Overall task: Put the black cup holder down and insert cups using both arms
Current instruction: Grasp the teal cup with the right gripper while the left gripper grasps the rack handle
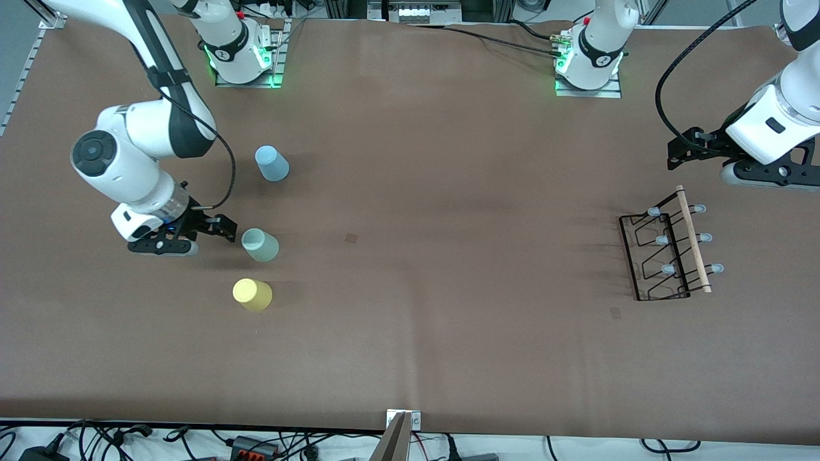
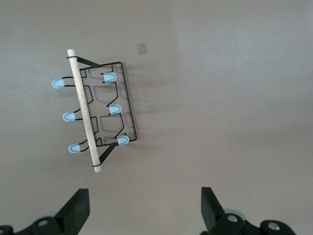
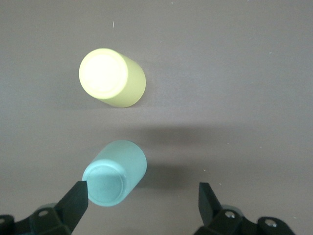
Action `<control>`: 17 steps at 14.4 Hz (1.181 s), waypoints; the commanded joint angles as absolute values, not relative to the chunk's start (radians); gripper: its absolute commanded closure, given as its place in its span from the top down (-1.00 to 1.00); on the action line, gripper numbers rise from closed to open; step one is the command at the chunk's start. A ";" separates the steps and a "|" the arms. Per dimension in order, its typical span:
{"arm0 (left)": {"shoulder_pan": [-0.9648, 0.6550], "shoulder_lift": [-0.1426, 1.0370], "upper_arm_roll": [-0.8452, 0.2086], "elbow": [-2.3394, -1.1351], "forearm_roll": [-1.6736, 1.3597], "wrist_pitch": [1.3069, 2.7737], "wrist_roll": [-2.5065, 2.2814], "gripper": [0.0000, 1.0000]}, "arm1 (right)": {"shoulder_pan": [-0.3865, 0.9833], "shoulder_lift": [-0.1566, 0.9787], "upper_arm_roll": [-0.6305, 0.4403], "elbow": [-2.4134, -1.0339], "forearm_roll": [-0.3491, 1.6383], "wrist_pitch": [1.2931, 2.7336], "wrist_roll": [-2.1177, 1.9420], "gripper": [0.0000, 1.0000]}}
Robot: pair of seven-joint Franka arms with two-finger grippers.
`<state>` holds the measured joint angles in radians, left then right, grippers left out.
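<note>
Right claw [image 1: 214, 227] spread beside green cup [image 1: 260, 245]; left claw [image 1: 680, 151] spread above black cup holder [image 1: 666, 253].

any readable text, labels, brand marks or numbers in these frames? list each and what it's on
None readable.
Pale green cup, yellow cup, light blue cup: plain, no print.
Black cup holder: no label or marking.
Round dark emblems on the arm bases: too small to read.
Small brown patches on the table: blank.
</note>
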<state>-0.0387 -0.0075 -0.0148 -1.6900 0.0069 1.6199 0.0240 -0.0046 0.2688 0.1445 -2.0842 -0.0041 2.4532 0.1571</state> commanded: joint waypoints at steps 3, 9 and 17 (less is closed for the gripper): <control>-0.034 -0.003 -0.012 -1.675 0.003 1.600 0.029 1.00 | 0.031 0.333 0.147 -2.063 0.002 2.508 0.170 1.00; 0.012 0.138 0.005 -1.623 0.003 1.459 0.041 1.00 | 0.060 0.383 0.149 -2.036 0.005 2.534 0.181 1.00; 0.150 0.356 0.005 -1.566 0.075 1.642 0.060 1.00 | 0.087 0.448 0.147 -2.040 0.000 2.557 0.224 1.00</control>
